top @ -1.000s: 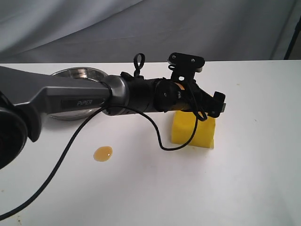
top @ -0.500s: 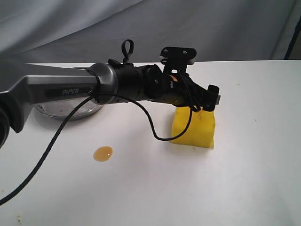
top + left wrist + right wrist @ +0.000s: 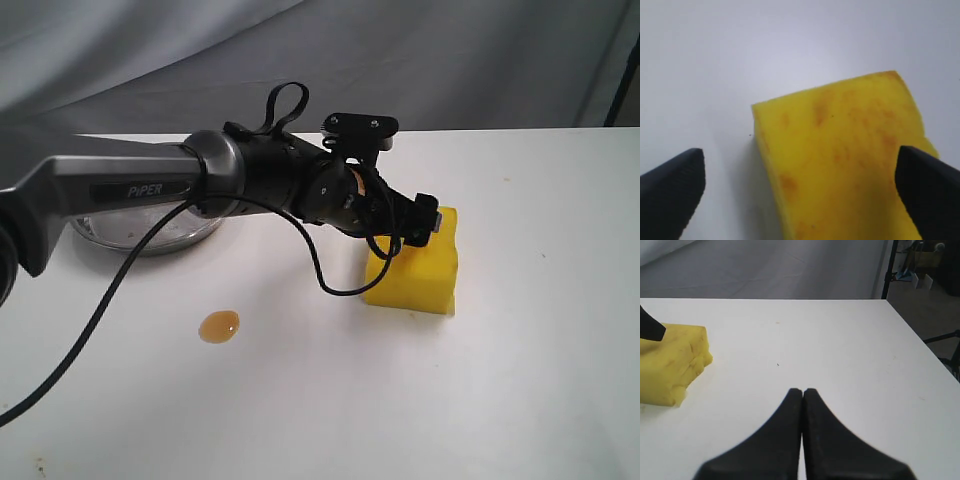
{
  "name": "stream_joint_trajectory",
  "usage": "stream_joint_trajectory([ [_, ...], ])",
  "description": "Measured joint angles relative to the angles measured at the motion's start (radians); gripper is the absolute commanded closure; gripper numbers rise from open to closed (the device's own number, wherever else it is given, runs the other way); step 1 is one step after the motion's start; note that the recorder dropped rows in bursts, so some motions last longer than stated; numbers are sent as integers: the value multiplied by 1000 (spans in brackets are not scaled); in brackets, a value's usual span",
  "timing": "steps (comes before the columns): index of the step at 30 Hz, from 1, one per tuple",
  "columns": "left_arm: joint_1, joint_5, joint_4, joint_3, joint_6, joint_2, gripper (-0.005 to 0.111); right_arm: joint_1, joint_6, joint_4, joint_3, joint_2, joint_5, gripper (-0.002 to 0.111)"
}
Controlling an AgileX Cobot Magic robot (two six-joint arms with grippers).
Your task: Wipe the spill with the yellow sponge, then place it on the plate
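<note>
Plate [image 3: 150, 248]: the steel dish sits well to the left of the yellow sponge [image 3: 418, 268] and a little further back on the table. The arm hides much of it, and the part I can see holds nothing.
Spill [image 3: 219, 326]: a small amber blob, glossy and unwiped, to the left of the sponge and nearer the front. It is well apart from the sponge and touches nothing.
Left arm [image 3: 130, 185]: it reaches in from the left across the plate, and its wrist slopes down to the sponge.
Cable [image 3: 330, 285]: a black loop hangs off the wrist, just left of the sponge.
Left gripper [image 3: 422, 225]: it is down at the sponge's top left corner with the jaws spread wide. From the wrist, one finger [image 3: 672, 192] stands clear of the sponge with white table showing between them. The other finger [image 3: 930, 192] overlaps the opposite edge, and I cannot tell whether it touches. It is not squeezing the sponge.
Yellow sponge: it rests flat on the white table [image 3: 520, 380], with faint orange stains on its top face.
Right gripper [image 3: 802, 395]: the fingers are pressed together with nothing between them. It is high over bare table, well apart from the sponge.
</note>
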Motion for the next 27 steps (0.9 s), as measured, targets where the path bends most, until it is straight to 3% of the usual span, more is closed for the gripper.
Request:
stream_joint_trajectory([
  [14, -73, -8, 52, 0, -56, 0, 11, 0, 0, 0, 0, 0, 0, 108],
  [27, -75, -81, 56, 0, -56, 0, 10, 0, 0, 0, 0, 0, 0, 108],
])
